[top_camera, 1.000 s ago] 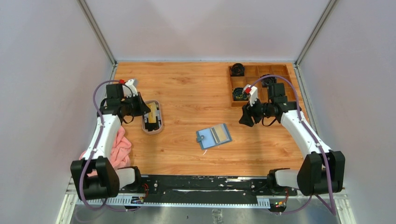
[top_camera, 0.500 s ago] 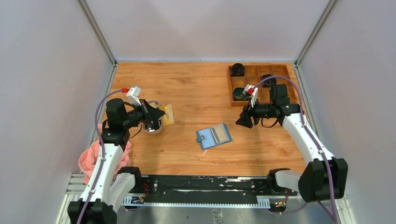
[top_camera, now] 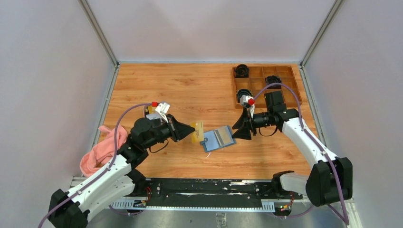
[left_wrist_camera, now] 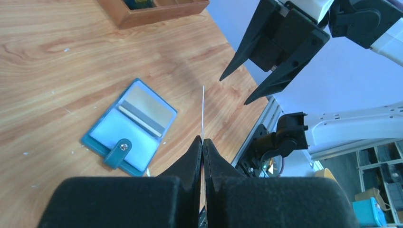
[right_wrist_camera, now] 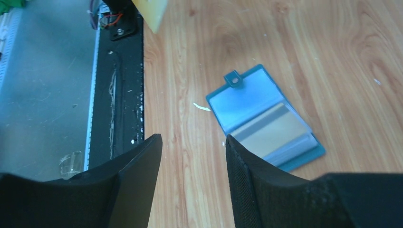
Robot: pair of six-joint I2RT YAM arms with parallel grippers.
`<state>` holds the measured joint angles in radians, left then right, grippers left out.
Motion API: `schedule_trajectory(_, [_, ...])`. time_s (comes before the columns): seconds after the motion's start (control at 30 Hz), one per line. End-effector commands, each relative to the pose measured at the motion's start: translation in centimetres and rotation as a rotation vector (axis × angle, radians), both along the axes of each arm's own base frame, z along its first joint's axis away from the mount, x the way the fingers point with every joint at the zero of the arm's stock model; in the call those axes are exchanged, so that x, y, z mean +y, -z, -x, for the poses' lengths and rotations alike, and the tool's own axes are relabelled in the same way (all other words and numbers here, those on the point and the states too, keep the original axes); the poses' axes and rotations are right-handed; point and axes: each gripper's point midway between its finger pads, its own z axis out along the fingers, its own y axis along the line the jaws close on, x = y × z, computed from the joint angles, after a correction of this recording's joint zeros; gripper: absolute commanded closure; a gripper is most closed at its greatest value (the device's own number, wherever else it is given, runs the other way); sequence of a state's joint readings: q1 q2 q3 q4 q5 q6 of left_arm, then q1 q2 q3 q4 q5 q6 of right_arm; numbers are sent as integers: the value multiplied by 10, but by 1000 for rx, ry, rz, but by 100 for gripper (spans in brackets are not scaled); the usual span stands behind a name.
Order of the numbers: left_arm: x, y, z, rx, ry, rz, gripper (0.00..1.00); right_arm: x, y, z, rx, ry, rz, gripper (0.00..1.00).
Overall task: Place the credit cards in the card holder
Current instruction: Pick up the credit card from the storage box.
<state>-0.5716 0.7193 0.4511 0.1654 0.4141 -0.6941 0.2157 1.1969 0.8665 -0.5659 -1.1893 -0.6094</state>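
The card holder (top_camera: 218, 138) lies open and flat near the middle of the table, teal with a snap tab and greyish clear pockets. It also shows in the left wrist view (left_wrist_camera: 130, 128) and the right wrist view (right_wrist_camera: 263, 118). My left gripper (top_camera: 190, 131) is shut on a yellowish credit card (top_camera: 197, 131), held nearly flat just left of the holder. That card is a thin line (left_wrist_camera: 203, 114) above the left fingertips (left_wrist_camera: 196, 147). My right gripper (top_camera: 237, 129) hangs open at the holder's right edge, with nothing between its fingers (right_wrist_camera: 142, 161).
A brown wooden compartment tray (top_camera: 285, 72) with dark round items stands at the back right. A pink cloth (top_camera: 102, 149) lies at the near left beside my left arm. The black mounting rail (top_camera: 204, 187) runs along the near edge.
My left arm swung right from the dish, carrying the yellowish card up to the holder's left side. My right gripper moved left and toward the near side, to the holder's right edge, still open.
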Motion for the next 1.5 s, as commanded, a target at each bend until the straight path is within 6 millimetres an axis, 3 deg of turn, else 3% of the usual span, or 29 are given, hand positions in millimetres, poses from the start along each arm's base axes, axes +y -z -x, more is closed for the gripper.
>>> schedule_trajectory(0.0, [-12,-7,-8,-46,-71,94,100,14,1,21,47,-106,-58,44])
schedule_trajectory(0.27, [-20,-4,-7,-71,-90,110,100,26,-2,36,109,-171,-83,44])
schedule_trajectory(0.6, [-17,-4,-10,-86,-131,151,100,29,-6,39,126,-177,-86,44])
schedule_trajectory(1.0, [-29,2,-17,-111,-139,103,100,34,-15,36,183,-161,-109,44])
schedule_trajectory(1.2, [-43,-2,-22,-144,-126,97,100,43,-25,29,304,-121,-165,44])
schedule_trajectory(1.47, [-75,-20,-21,-168,-68,157,100,54,-8,10,459,2,-125,44])
